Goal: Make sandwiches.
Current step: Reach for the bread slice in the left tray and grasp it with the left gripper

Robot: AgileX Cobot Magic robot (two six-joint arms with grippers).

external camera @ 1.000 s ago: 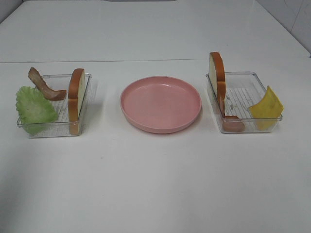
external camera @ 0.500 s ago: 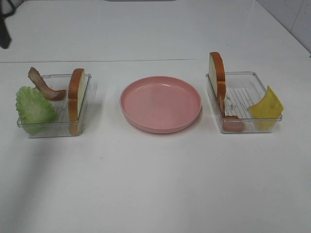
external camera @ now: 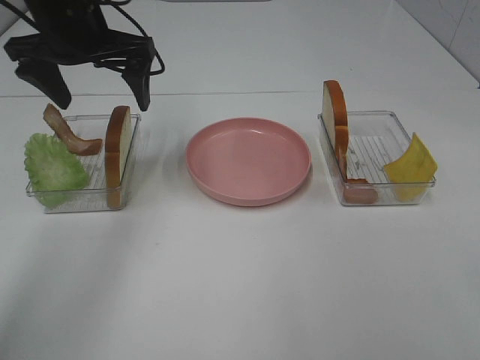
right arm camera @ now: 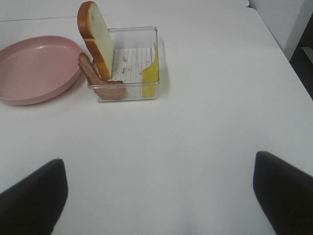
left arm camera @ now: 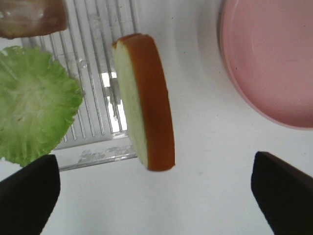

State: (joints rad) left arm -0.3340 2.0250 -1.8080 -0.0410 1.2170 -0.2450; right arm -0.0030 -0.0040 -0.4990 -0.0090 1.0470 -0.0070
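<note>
No assembled sandwich is in view; its parts sit in two clear trays. The left tray [external camera: 82, 205] holds an upright bread slice [external camera: 118, 148], brown bacon [external camera: 69, 135] and green lettuce [external camera: 54, 166]. My left gripper [external camera: 99, 94] hangs open just behind and above this tray. Its wrist view shows the bread slice [left arm camera: 146, 103], the lettuce [left arm camera: 34, 103] and the bacon [left arm camera: 32, 17] ahead of the open gripper [left arm camera: 154, 196]. The right tray [external camera: 382, 115] holds a bread slice [external camera: 334, 112], a reddish slice [external camera: 360, 192] and yellow cheese [external camera: 411, 165]. My right gripper [right arm camera: 159, 196] is open and well short of that tray [right arm camera: 132, 29].
A round pink plate [external camera: 248, 160] lies bare between the two trays, on a white table [external camera: 240, 285]. A seam in the table runs behind the trays. The table's right edge [right arm camera: 274, 44] lies beyond the right tray.
My left arm has come in from the upper left and now hangs over the back of the left tray. The trays, food and plate have not moved.
</note>
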